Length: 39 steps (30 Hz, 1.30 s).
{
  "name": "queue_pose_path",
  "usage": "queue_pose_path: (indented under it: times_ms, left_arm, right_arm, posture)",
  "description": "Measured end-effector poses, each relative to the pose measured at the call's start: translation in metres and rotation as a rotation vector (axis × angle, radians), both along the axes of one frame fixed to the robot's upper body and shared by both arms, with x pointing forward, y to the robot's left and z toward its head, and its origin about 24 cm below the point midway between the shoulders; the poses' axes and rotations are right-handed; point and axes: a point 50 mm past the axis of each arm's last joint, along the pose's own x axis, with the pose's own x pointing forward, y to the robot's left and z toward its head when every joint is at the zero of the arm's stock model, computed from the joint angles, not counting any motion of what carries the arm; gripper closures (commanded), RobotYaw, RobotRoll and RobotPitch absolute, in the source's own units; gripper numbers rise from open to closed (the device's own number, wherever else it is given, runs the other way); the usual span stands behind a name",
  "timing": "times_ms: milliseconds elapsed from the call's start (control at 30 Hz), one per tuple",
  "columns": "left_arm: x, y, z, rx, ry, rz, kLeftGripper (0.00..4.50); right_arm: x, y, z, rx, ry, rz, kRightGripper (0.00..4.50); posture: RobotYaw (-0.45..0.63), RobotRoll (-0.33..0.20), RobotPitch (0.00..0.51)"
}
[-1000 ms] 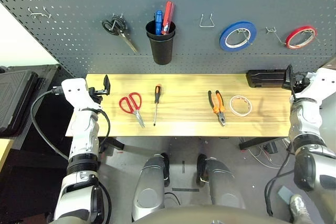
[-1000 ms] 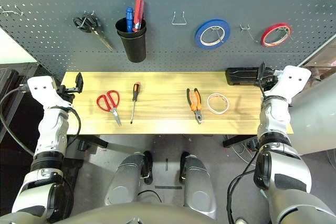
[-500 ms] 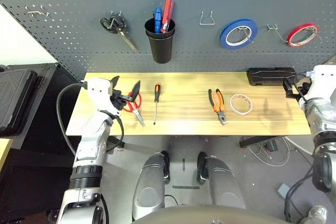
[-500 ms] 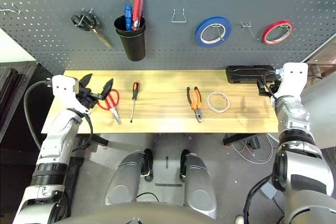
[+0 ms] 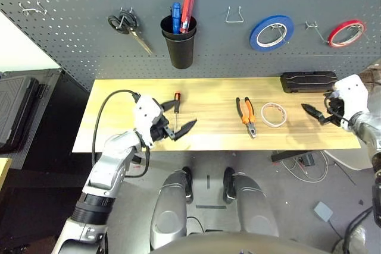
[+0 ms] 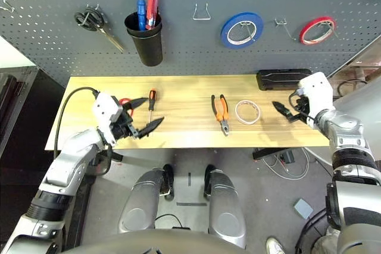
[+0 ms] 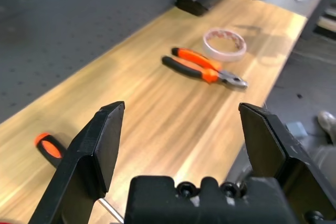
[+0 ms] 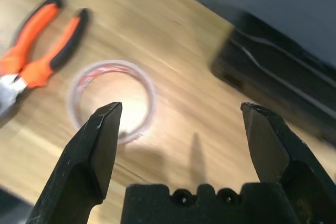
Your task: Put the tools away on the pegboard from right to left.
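Note:
The white tape roll and the orange-and-black pliers lie side by side on the right half of the wooden table. The slim screwdriver lies left of centre. My left gripper hovers open over its shaft, hiding most of the red-handled scissors. My right gripper stands open just right of the tape roll, empty. The left wrist view looks between open fingers along the table to the pliers. The pegboard rises behind the table.
On the pegboard hang black-handled scissors, a black cup with tools in it, a blue tape roll and a red tape roll. Bare wire hooks sit between them. A black box lies at the table's back right.
My left arm swung from the table's left end in over the scissors and screwdriver. My right arm came in from the right end toward the tape roll. Both grippers stayed open.

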Motion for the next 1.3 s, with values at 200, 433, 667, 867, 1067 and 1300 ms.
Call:
queue_pose_path:
  times_ms: [200,433,667,867,1067,1300]
  left_arm:
    - [0.003,0.003,0.003,0.076,-0.033,-0.018,0.06]
    - [0.002,0.006,0.002,0.127,-0.053,-0.014,0.06]
    - [-0.008,0.008,-0.002,0.134,-0.034,0.013,0.06]
    - [-0.015,0.01,0.001,0.141,-0.033,0.04,0.06]
    - [-0.014,0.011,0.001,0.149,-0.032,0.066,0.0]
    - [-0.011,0.007,0.004,0.128,-0.048,0.074,0.0]
  right_arm:
    - [0.005,0.012,-0.004,-0.13,0.164,0.189,0.0]
    - [0.018,0.036,-0.009,-0.216,0.267,0.302,0.0]
    - [0.024,0.057,-0.025,-0.325,0.355,0.338,0.0]
    - [0.026,0.066,-0.034,-0.386,0.396,0.33,0.0]
    - [0.028,0.066,-0.034,-0.421,0.408,0.283,1.74]
    - [0.028,0.054,-0.029,-0.423,0.362,0.216,4.4]
  posture:
    - [0.17,0.0,0.295]
    - [0.24,0.0,0.328]
    - [0.3,0.0,0.352]
    - [0.33,0.0,0.351]
    - [0.34,0.0,0.338]
    - [0.3,0.0,0.319]
